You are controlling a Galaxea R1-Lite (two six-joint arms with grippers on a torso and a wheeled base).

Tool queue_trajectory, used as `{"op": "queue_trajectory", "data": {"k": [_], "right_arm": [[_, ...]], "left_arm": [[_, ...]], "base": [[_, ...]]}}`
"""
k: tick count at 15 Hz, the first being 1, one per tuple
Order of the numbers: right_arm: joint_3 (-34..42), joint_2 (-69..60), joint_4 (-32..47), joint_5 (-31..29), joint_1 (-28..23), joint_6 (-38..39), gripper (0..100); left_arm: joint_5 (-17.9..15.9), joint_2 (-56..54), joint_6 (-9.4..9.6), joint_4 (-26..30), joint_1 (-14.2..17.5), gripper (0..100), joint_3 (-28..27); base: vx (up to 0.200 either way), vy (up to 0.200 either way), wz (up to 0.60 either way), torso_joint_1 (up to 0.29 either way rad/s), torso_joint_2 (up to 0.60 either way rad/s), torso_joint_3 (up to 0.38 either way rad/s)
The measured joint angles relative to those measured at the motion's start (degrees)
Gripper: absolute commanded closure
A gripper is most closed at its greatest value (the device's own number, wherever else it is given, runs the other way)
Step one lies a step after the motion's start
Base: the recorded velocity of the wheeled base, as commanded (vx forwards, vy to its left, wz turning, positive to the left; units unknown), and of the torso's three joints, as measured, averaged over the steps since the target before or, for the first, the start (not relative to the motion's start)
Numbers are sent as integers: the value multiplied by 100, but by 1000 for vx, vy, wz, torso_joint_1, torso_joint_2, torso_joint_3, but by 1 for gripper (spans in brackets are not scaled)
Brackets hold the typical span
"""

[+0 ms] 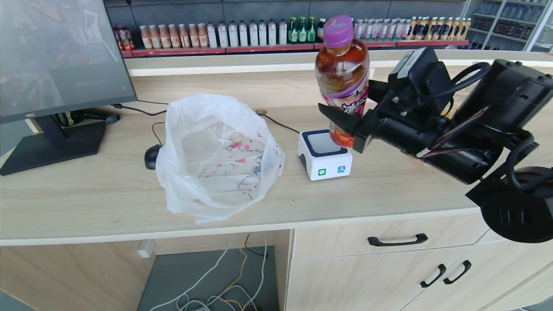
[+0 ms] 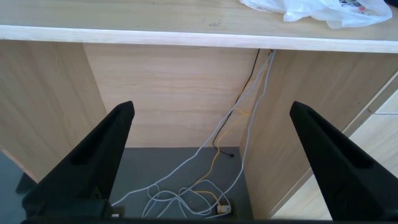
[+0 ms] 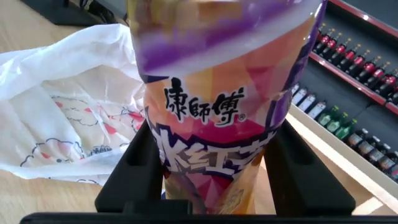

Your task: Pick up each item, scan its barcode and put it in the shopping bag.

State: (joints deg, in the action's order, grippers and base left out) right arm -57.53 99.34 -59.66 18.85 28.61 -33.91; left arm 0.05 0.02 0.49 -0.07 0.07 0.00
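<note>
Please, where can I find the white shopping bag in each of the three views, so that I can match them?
Head view: the shopping bag lies open on the counter, between the mouse and the scanner.
Left wrist view: a part of the shopping bag lies on the counter's edge, above the cables.
Right wrist view: the shopping bag lies on the counter behind the bottle.
Shared landmark: the wooden counter.
</note>
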Motion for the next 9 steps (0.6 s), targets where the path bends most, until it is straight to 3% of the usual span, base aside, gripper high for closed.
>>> {"op": "queue_trajectory", "data": {"k": [4,9], "right_arm": [[-416,30,489,892,-382,-482,100],[-581,206,512,1551,-577,-1161,100]], "left_arm": [[2,0,2,0,0,0,0],[0,0,0,0,0,0,0]], "base": [[0,0,0,0,0,0],[0,0,0,0,0,0]]}}
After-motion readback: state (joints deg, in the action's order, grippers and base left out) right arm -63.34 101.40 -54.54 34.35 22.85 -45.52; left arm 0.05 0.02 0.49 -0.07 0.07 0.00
